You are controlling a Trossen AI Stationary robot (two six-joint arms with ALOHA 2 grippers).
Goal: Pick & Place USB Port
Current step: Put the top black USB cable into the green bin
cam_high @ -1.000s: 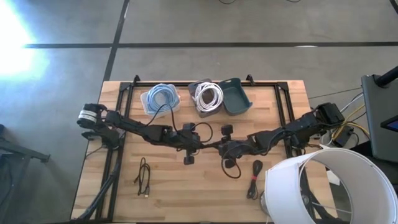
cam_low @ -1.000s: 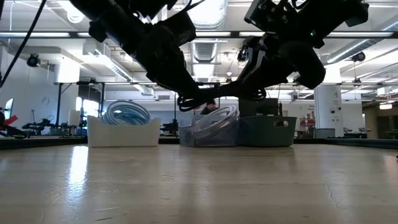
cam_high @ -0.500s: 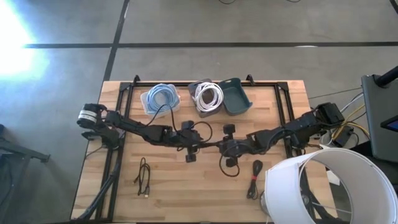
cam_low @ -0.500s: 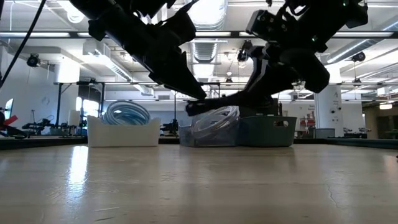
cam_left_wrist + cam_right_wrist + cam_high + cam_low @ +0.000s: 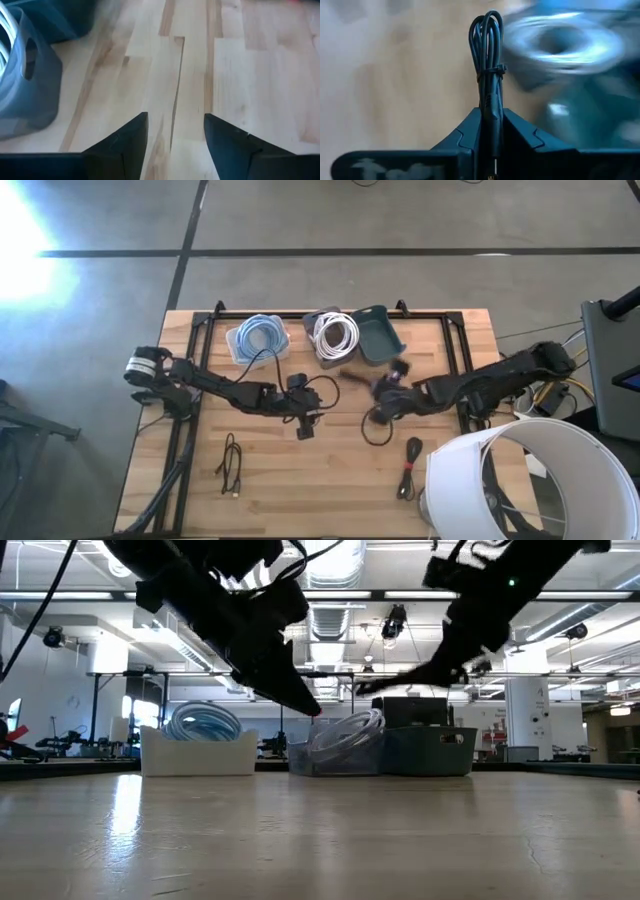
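Observation:
A bundled black USB cable (image 5: 489,55), bound by a tie, sticks out past the fingers of my right gripper (image 5: 490,117), which is shut on it. In the high view that gripper (image 5: 372,383) is above the table just in front of the dark teal bin (image 5: 382,338) and the clear bin of white cable (image 5: 335,335). My left gripper (image 5: 175,130) stands open over bare wood near the table's middle (image 5: 318,412), with nothing between its fingers. My right gripper pinches the black cable bundle between its two fingers, just behind the tie (image 5: 490,97). The fingers lie along the bundle, whose looped end reaches out past their free ends. The bundle is lifted clear of the table (image 5: 362,687).
A light bin with blue cable (image 5: 258,338) stands at the far left of the row of bins. Two more black cables lie on the wood, one near left (image 5: 232,465) and one near right (image 5: 410,465). A white lampshade (image 5: 530,480) covers the near right corner.
My left gripper has opened and let go of the black cable, staying near the table's middle. My right gripper has carried the cable up and away from it, toward the far right and the bins.

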